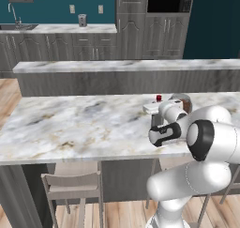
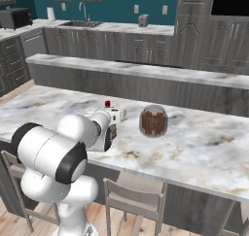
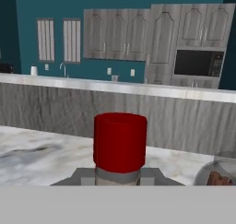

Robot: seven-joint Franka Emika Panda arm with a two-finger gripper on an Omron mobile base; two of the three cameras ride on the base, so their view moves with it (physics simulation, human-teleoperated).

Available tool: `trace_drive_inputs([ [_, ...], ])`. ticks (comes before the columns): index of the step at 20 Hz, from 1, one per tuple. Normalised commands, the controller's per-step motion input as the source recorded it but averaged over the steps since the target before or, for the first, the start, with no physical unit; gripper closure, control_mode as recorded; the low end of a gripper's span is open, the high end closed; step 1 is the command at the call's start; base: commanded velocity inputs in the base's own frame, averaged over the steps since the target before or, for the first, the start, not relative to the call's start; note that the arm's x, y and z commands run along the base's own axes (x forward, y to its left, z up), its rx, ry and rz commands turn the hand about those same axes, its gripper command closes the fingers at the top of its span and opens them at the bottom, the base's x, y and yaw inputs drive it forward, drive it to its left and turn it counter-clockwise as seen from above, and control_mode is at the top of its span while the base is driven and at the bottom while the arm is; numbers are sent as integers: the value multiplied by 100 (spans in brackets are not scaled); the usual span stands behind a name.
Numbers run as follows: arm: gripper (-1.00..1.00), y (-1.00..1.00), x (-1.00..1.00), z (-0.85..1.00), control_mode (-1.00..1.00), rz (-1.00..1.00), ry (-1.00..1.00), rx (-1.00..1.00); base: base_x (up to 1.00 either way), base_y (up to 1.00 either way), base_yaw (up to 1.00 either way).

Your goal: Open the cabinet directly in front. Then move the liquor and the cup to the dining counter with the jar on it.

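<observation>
The liquor [image 3: 120, 147] stands upright on the dining counter [image 1: 70, 124], its red cap close in front of the hand camera and its glass neck just visible below the cap. In the right base view the cap shows just behind the gripper [image 2: 115, 118], near the counter's middle. The gripper's two fingers sit on either side of the bottle's neck, narrowly parted. Whether the pads press the glass or have just let go cannot be told, since the hand view is cut off at the base of the cap; the grip state is therefore left undetermined.

The jar [image 2: 153, 121], squat and clear with reddish-brown contents, stands on the same counter just beside the bottle, apart from it. This confirms that the bottle is on the correct surface.

Task progress, as a judgement: the bottle's transfer is at its final stage, with the bottle apparently resting on the marble beside the jar. Remaining for this item are a clean release and a withdrawal that does not tip the bottle. The yellow cup is not on the counter, so its transfer appears still to be done. The raised back ledge [image 1: 126, 65] stands behind the working area.
</observation>
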Motion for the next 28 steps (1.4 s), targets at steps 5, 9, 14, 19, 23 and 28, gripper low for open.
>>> trace_drive_inputs([
  [5, -100, 0, 0, 0, -100, 0, 0, 0, 0, 0, 0],
  [9, -100, 0, 0, 19, -100, -3, 2, 0, 0, 0, 0],
  [14, -100, 0, -15, 75, -100, -14, 12, 3, 0, 0, 0],
  [19, -100, 0, -73, 100, -100, -17, 26, 8, 0, 0, 0],
  [23, -100, 0, -98, 100, -100, -16, 42, 9, 0, 0, 0],
  [28, -100, 5, -100, 100, -100, -5, 49, 8, 0, 0, 0],
])
